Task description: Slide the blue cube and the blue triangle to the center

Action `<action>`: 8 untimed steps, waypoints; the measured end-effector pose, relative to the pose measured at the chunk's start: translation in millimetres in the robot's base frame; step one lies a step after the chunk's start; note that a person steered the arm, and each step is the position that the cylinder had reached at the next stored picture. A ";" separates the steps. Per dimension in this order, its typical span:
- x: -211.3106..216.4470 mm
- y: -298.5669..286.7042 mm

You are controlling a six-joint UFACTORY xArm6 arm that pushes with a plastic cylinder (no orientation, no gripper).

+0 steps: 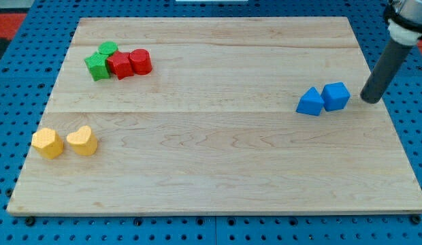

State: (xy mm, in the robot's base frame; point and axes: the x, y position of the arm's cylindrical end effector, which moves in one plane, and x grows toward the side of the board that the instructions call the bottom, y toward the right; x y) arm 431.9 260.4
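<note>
On the pale wooden counter (218, 156), at about three o'clock from its middle, sit the two things we care about: a small blue cube (336, 96) and a blue triangular block (310, 102). We see them side by side and seemingly touching, the triangle at nine o'clock from the cube, both well out toward the view's right edge and far from the centre.

We carry no claw at all, so nothing can be said of one being apart or together; our arm ends in a straight dark rod, and my tip (369, 101) rests on the counter just beside the blue cube, at three o'clock from it, with a narrow gap of bare wood between them.

Up at about ten o'clock from the centre we find a tight cluster: a green star-shaped block (98, 67), a second green block (107, 48) behind it whose shape we cannot make out, a red block (119, 65) of unclear shape and a red cylinder (140, 61).

At about eight o'clock lie two yellow blocks near each other, a yellow hexagonal block (47, 143) and a yellow heart-shaped block (82, 140).

Around the counter runs a blue perforated base (20, 95).
</note>
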 end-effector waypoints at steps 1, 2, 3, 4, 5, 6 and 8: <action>9.9 -14.0; -18.7 14.8; -23.4 -9.7; -5.7 -67.0; -3.4 -89.3; -3.4 -92.0; 4.3 -126.2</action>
